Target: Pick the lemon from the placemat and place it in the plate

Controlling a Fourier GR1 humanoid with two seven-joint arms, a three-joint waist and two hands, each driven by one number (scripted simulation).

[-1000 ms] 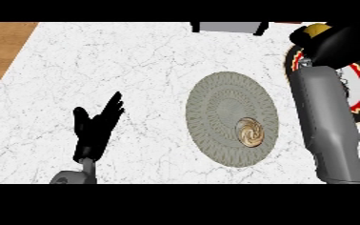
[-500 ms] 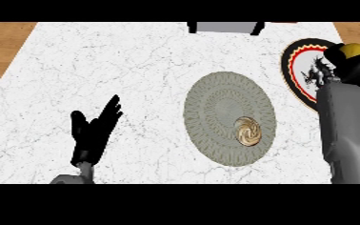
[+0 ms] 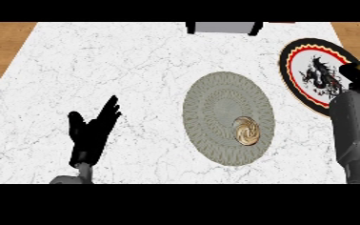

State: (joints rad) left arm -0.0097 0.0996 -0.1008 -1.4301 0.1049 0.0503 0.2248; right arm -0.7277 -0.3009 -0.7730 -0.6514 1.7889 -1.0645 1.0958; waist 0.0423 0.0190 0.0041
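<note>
A round grey placemat (image 3: 226, 117) lies right of centre on the white marble bench (image 3: 126, 71), with a brownish swirled object on its lower right part. At right edge sits a plate (image 3: 313, 76) rimmed red and black, bearing a black dragon figure; no readable writing. The left hand (image 3: 91, 133) rests open at lower left. The right hand (image 3: 349, 75) barely shows at the right edge; its fingers cannot be made out.
</note>
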